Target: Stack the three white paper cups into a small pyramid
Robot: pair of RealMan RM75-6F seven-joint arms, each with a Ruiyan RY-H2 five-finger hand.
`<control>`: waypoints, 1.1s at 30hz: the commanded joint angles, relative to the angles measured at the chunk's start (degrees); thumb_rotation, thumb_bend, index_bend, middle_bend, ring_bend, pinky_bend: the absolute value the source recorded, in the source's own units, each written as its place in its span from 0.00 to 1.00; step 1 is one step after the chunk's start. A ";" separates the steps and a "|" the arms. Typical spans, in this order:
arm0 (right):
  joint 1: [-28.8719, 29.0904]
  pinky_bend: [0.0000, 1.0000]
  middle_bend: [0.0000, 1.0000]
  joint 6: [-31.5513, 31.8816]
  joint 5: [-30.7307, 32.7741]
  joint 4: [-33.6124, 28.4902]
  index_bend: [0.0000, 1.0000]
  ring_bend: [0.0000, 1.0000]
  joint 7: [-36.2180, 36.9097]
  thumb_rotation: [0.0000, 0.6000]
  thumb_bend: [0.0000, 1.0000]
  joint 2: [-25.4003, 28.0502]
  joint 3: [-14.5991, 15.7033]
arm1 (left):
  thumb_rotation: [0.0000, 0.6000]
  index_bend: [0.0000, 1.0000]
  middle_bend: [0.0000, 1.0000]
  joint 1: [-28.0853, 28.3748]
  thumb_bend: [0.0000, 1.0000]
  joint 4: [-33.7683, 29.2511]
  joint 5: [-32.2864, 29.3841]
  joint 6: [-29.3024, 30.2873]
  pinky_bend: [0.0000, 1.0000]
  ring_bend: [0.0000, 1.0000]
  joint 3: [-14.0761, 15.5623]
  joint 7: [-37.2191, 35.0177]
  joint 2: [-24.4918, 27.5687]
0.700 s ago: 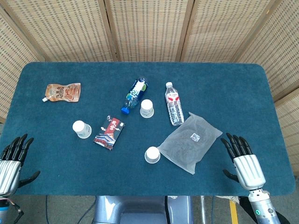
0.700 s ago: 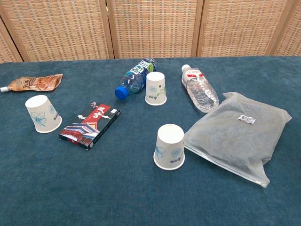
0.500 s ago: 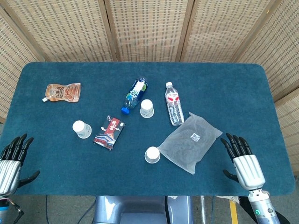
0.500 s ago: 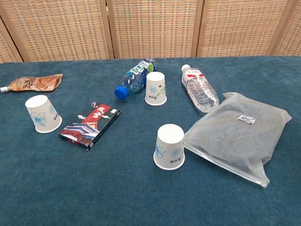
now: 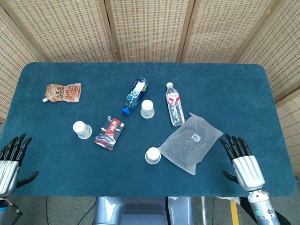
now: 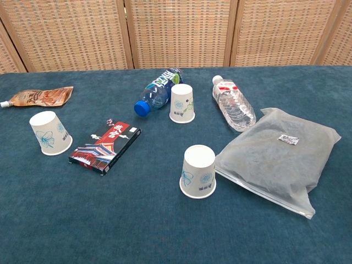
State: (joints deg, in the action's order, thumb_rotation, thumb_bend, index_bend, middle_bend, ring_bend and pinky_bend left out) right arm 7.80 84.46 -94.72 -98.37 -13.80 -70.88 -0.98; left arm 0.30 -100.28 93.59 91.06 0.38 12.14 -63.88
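Note:
Three white paper cups stand upside down and apart on the blue table. One cup (image 5: 81, 130) (image 6: 49, 133) is at the left, one (image 5: 147, 108) (image 6: 182, 103) sits in the middle by the blue bottle, and one (image 5: 153, 155) (image 6: 198, 171) stands nearest me, beside the grey bag. My left hand (image 5: 10, 159) hovers at the table's near left corner with fingers spread, holding nothing. At the near right edge my right hand (image 5: 242, 163) is spread too, empty. Neither hand shows in the chest view.
A blue-capped bottle (image 5: 135, 95) and a clear water bottle (image 5: 174, 104) lie near the middle cup. A grey plastic bag (image 5: 190, 142) lies right of the nearest cup. A dark snack packet (image 5: 109, 132) and a brown pouch (image 5: 63, 92) lie at the left.
Both hands have stayed in place. The cups have not moved.

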 commanded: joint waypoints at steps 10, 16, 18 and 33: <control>-0.06 0.13 0.00 0.11 0.07 0.50 0.11 0.00 1.57 1.00 0.16 0.37 0.03 | 1.00 0.04 0.00 0.19 0.19 -0.54 0.22 -0.52 0.13 0.00 0.22 0.96 -0.05; -0.06 0.13 0.00 0.09 -0.23 0.47 0.11 0.00 1.41 1.00 0.16 0.44 0.19 | 1.00 0.04 0.00 0.08 0.19 -0.64 0.53 -0.20 0.12 0.00 0.30 0.87 0.11; -0.04 0.13 0.00 0.02 -0.09 0.51 0.11 0.00 1.42 1.00 0.16 0.44 0.13 | 1.00 0.04 0.00 0.08 0.19 -0.56 0.54 -0.24 0.13 0.00 0.33 0.89 0.07; 3.25 0.13 0.00 -4.26 4.93 1.29 0.11 0.00 3.61 1.00 0.16 0.90 -3.74 | 1.00 0.04 0.00 0.41 0.19 -0.09 0.28 -0.73 0.13 0.00 0.05 2.32 -0.84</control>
State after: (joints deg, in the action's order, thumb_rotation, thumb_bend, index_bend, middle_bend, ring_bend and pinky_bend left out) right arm 10.00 81.43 -90.92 -97.01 -10.32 -70.32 -3.65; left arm 0.66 -100.36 93.94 90.39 0.49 14.40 -64.66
